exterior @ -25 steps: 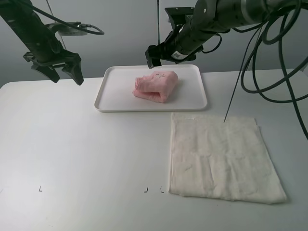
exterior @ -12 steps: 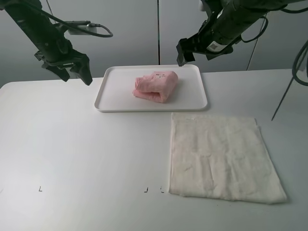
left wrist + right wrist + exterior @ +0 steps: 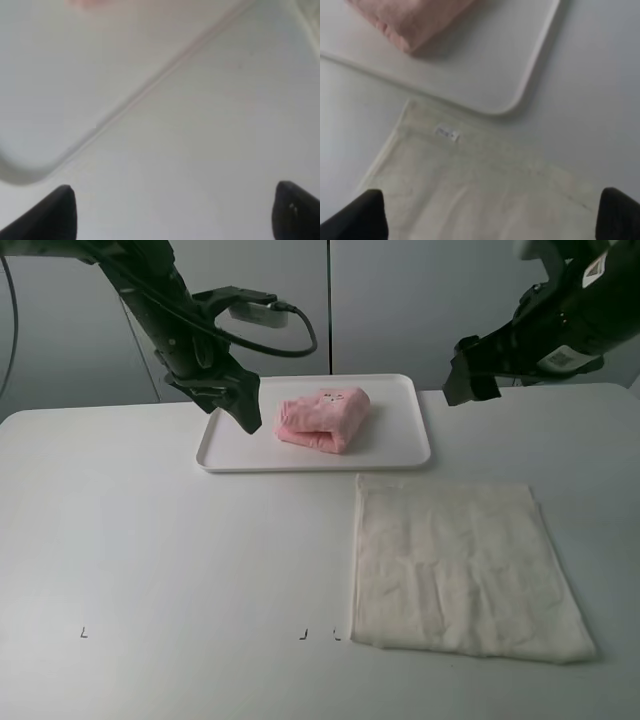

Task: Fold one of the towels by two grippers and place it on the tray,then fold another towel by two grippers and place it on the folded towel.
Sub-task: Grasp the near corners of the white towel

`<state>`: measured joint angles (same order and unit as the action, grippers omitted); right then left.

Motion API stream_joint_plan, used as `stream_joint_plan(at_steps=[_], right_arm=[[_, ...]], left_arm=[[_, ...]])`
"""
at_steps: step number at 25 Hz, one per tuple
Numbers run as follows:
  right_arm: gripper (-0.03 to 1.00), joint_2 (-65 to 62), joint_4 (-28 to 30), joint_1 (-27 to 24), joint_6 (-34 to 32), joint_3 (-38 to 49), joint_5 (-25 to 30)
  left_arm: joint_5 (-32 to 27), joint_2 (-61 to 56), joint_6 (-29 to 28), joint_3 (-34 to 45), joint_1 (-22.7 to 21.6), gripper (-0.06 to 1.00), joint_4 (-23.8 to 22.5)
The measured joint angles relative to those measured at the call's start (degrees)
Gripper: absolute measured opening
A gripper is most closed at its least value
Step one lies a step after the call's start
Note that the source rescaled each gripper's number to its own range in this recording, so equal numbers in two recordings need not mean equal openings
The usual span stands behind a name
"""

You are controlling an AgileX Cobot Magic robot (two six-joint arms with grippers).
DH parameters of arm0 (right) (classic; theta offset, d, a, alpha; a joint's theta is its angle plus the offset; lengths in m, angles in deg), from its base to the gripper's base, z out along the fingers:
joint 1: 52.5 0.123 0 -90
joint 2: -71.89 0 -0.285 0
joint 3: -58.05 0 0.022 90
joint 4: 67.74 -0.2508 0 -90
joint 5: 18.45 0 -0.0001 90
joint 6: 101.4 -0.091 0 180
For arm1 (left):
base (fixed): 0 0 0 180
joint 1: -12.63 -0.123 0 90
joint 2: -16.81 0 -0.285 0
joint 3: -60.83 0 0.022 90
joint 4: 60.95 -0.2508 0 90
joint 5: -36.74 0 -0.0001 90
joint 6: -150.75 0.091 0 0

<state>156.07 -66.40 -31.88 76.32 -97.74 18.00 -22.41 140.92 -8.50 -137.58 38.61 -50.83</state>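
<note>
From the high camera, a white table (image 3: 150,540) stands before grey wall panels (image 3: 380,300), with small dark marks (image 3: 303,635) near its front edge. The white tray (image 3: 235,445) lies at the far middle, long axis left to right. On it rests the pale pink towel (image 3: 325,418), folded into a thick bundle that runs left to right, its right end turned slightly far. The cream-white towel (image 3: 460,565) lies spread flat on the table's near right, its far edge just beside the tray's near rim. The left pincer (image 3: 240,408) hangs over the tray's left end, just left of the pink bundle and gripping nothing. The right pincer (image 3: 463,375) hovers past the tray's right end, above the table. At the left wrist, black fingertips (image 3: 55,215) stand wide apart and empty above bare table beside the tray's rounded corner. At the right wrist, the fingertips (image 3: 367,215) are spread and empty over the cream towel, whose small label (image 3: 446,133) sits near the tray's corner.
</note>
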Motion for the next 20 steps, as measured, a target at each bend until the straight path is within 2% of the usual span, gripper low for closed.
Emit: stream_joint_plan(at_steps=[3, 8, 11, 13, 16, 20], right_arm=[[0.9, -6.12, 2.25, 0.0, -0.9, 3.39, 4.3], [0.9, -12.37, 7.54, 0.0, -0.16, 5.45, 16.79], [0.9, -13.16, 8.75, 0.0, 7.97, 5.49, 26.89], [0.9, -13.16, 8.85, 0.0, 13.48, 5.84, 31.56], [0.9, -13.16, 8.99, 0.0, 21.6, 5.85, 33.09], [0.9, -13.16, 9.58, 0.0, 35.19, 6.41, 33.58]], left_arm=[[0.72, 0.0, 0.35, 0.0, 4.2, 1.0, -0.04], [1.45, 0.0, 2.2, 0.0, 11.14, 1.0, -0.36], [1.61, 0.0, 4.64, 0.0, 14.16, 1.0, -0.47], [1.61, 0.0, 7.27, 0.0, 15.83, 1.0, -0.61], [1.71, 0.12, 10.6, 0.0, 18.19, 1.0, -0.7], [0.89, 1.28, 11.92, 0.0, 20.94, 1.0, -1.3]])
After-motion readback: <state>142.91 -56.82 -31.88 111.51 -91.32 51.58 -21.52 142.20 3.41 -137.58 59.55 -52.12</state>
